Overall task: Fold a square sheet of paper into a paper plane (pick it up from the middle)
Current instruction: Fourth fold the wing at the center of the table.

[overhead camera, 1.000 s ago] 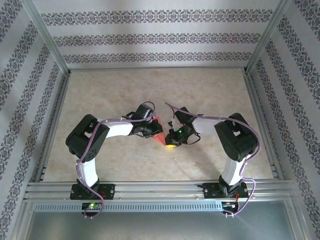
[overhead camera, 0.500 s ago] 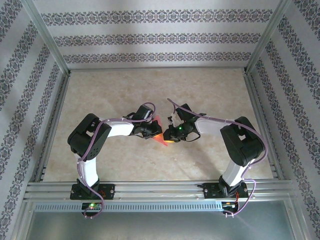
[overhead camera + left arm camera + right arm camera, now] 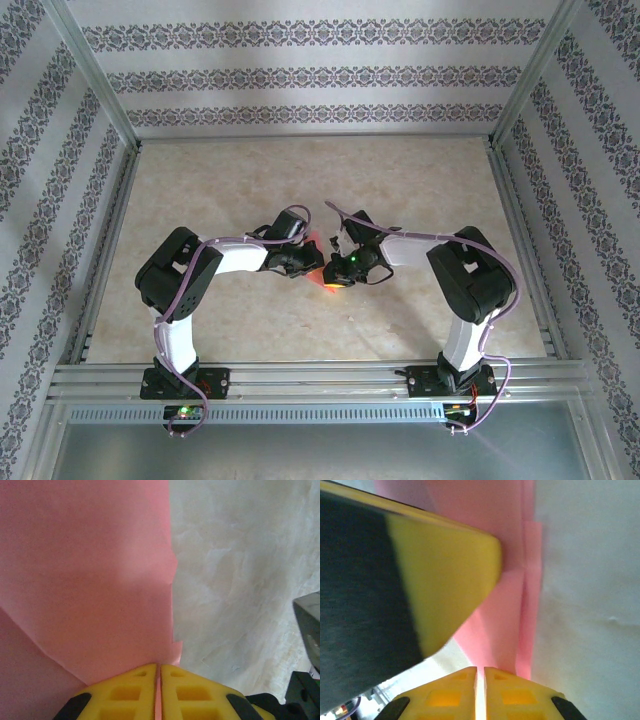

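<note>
The sheet of paper [image 3: 90, 580] is salmon pink and folded, with a crease and layered edges [image 3: 505, 610]. My left gripper [image 3: 159, 666] is shut on its near edge, and a pink strip shows between the yellow fingertips. My right gripper [image 3: 480, 669] is nearly shut right at the paper's lower edge; the slit between its tips looks pale, not pink. A yellow finger [image 3: 445, 570] of the left gripper crosses the right wrist view. From above, both grippers meet at mid-table with only slivers of paper [image 3: 318, 241] visible between them.
The beige marble-look table [image 3: 300, 170] stretches away behind the grippers. Metal frame rails [image 3: 100, 200] run along the sides and patterned walls stand behind. The right arm's dark body [image 3: 307, 625] sits at the right edge of the left wrist view.
My right gripper has moved left, close up against the left gripper, and now covers only the lower right edge of the paper seen from above. The left arm has stayed put.
</note>
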Controlling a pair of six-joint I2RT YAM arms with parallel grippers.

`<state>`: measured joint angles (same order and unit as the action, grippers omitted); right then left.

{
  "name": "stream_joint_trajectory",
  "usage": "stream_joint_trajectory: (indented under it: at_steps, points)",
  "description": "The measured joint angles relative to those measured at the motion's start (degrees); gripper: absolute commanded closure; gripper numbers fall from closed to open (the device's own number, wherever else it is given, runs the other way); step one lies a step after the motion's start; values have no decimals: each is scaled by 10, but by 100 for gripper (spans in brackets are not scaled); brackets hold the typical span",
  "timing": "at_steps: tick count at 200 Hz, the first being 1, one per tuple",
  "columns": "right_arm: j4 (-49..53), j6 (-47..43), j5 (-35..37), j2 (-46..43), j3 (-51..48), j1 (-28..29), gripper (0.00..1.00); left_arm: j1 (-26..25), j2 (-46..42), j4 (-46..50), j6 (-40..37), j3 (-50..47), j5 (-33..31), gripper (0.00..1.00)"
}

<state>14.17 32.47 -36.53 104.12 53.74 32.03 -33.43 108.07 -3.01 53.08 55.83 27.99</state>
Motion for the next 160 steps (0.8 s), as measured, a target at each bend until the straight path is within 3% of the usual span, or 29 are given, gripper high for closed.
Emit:
stream_joint_trajectory:
  at_steps: [85, 160]
  points:
    - [5, -12, 13, 10, 0, 0, 89, 10, 0, 0, -8, 0, 9, 86]
    - [6, -29, 10, 13, 0, -3, 89, 94, 21, 17, -61, 27, 50, 85]
